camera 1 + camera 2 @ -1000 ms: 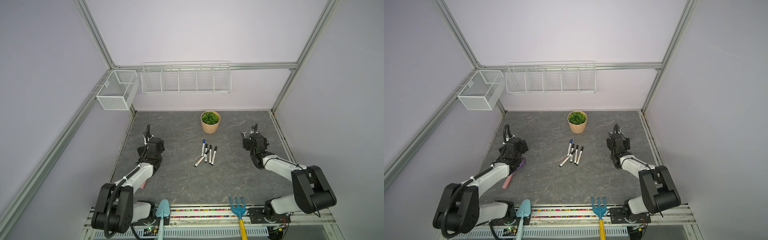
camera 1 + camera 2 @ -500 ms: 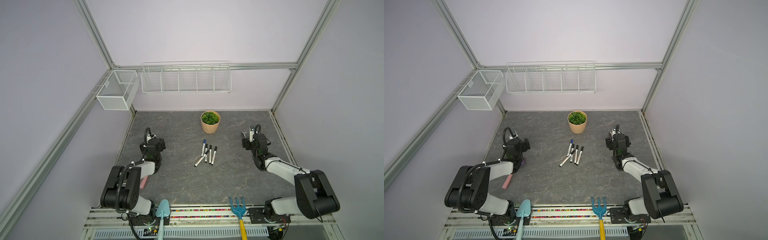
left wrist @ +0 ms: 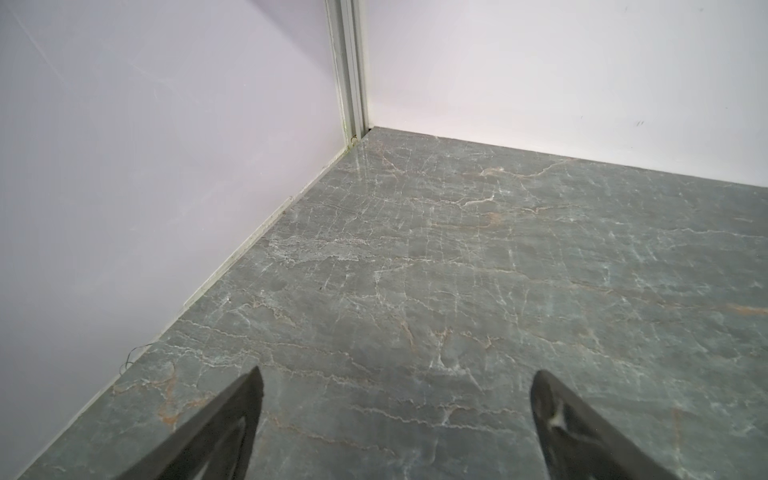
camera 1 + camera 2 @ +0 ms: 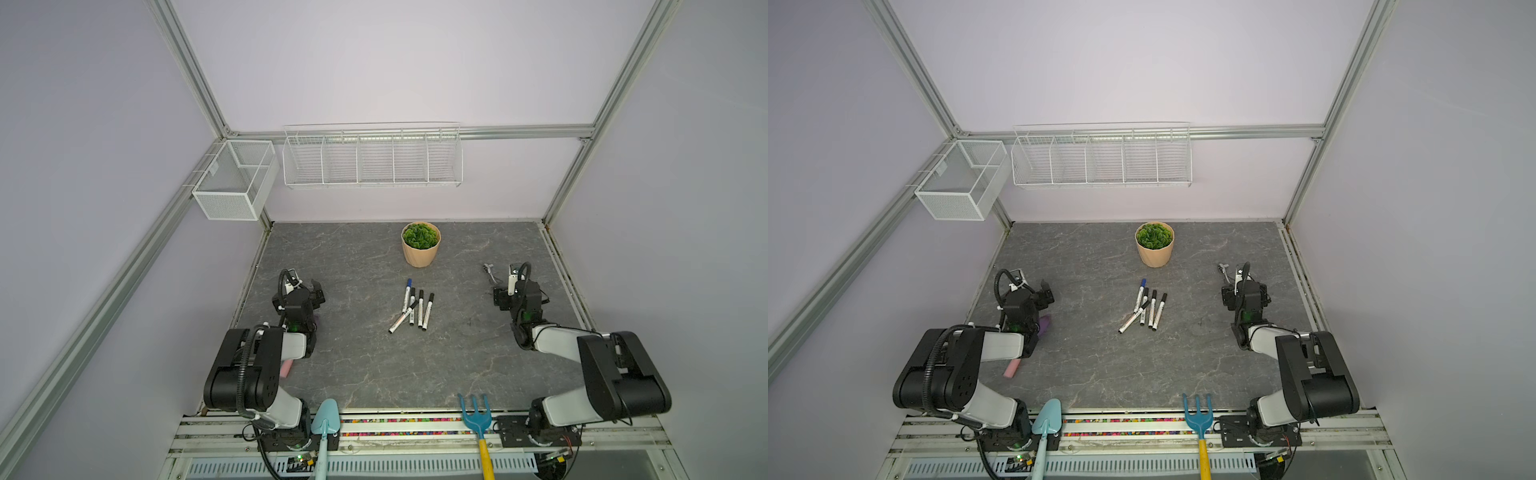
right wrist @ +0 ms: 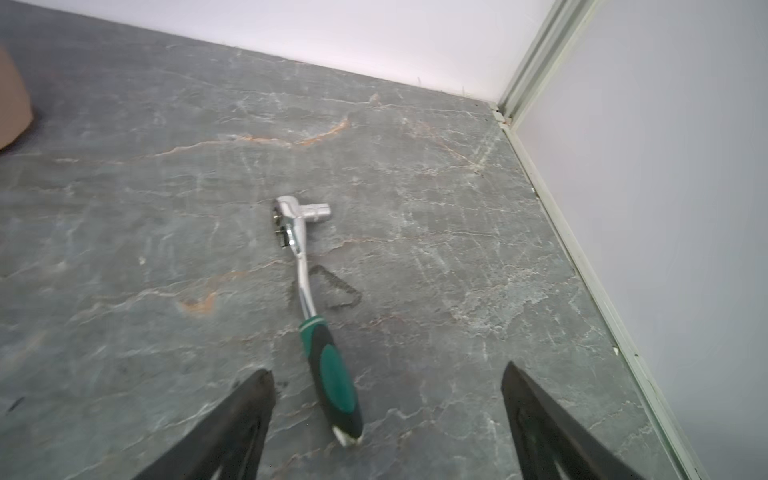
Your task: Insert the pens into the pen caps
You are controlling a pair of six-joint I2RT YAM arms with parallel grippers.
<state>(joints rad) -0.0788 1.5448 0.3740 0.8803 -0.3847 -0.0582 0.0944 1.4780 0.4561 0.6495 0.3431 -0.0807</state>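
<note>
Several white pens (image 4: 413,306) (image 4: 1144,307) lie in a loose cluster at the middle of the table in both top views. The pen caps sit on their far ends, one blue (image 4: 409,283) and the others black (image 4: 431,296). My left gripper (image 4: 311,291) (image 4: 1042,291) (image 3: 397,382) rests low at the table's left side, open over bare table. My right gripper (image 4: 503,297) (image 4: 1228,297) (image 5: 388,374) sits at the right side, open. The green handle end of a ratchet wrench (image 5: 307,286) lies below and between its fingers, untouched.
A potted plant (image 4: 420,245) stands behind the pens. The wrench (image 4: 489,270) lies near the right wall. A purple thing (image 4: 1044,324) and a pink thing (image 4: 1012,368) lie under the left arm. A trowel (image 4: 325,419) and a hand rake (image 4: 475,415) are at the front rail. Wire baskets (image 4: 372,158) hang on the back and left walls.
Both arms have folded back toward their bases, the left most visibly, while the grippers stayed open near the table's sides. The pens have not moved.
</note>
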